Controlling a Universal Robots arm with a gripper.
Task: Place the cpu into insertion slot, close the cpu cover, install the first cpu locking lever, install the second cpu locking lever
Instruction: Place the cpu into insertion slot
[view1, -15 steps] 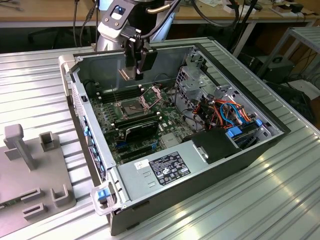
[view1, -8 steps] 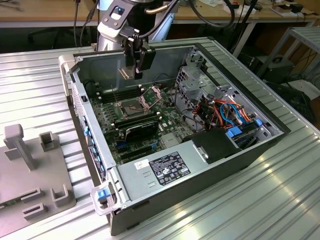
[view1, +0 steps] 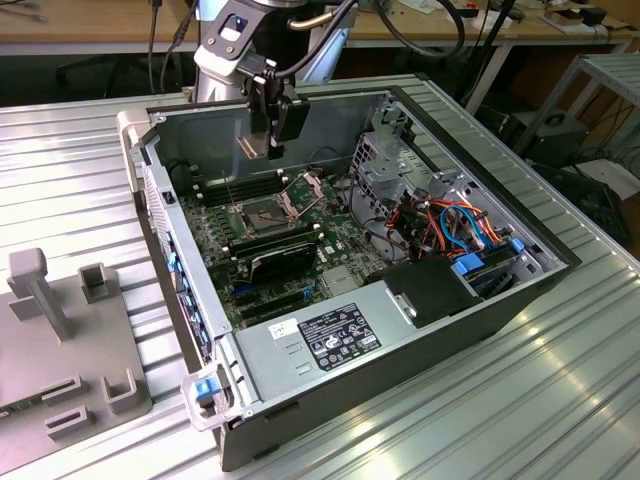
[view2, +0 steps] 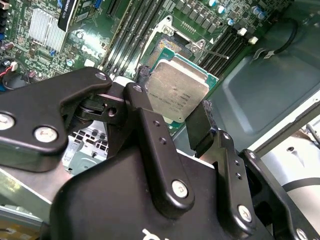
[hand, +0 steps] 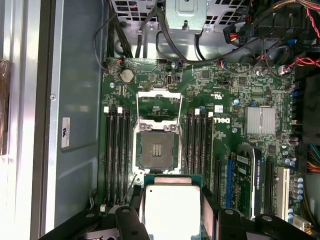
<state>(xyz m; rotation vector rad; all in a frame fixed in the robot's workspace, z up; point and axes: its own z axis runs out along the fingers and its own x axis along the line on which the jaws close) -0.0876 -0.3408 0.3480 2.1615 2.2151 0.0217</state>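
cpu (view2: 177, 90) is gripped by its edges between the narrowed fingers (view2: 145, 120) of the gripper (hand: 171, 207) and is held level above the green motherboard (hand: 235, 90), inside the opened computer case (view1: 420, 350). the insertion slot (hand: 156, 149) is seen bare, apart from the cpu, flanked by long memory slots (hand: 116, 150). the cpu cover (hand: 159, 102) is seen hinged open beside the slot. in the exterior view the gripper is seen high over the board, near that slot.
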